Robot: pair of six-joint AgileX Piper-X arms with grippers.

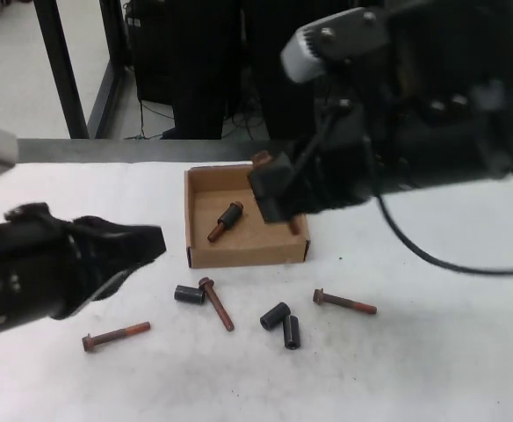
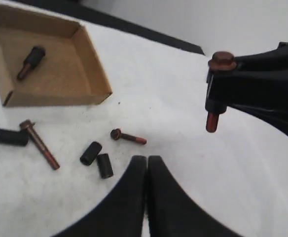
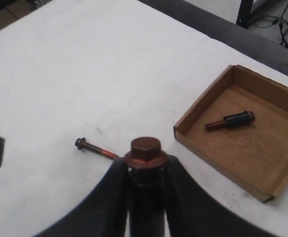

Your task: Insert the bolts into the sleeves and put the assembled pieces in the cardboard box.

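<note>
Above the bench (image 1: 432,352), right pincer (image 3: 145,180) pinching a bolt (image 3: 145,150), left pincer (image 2: 147,165) pressed together.

I have the high camera behind both arms, looking forward and down over the bench (image 1: 432,352). The left wrist camera looks out past the left gripper (image 2: 147,165); the right one sits close over the bolt (image 3: 145,148) in the right gripper (image 3: 145,168). All three share the cardboard box (image 1: 239,256).

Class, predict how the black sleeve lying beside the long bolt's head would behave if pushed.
The sleeve looks like a short cylinder on its side, so it would probably roll across the flat bench. It appears rigid, so it likely keeps its shape when squeezed. The bolt close by might catch one end.
</note>
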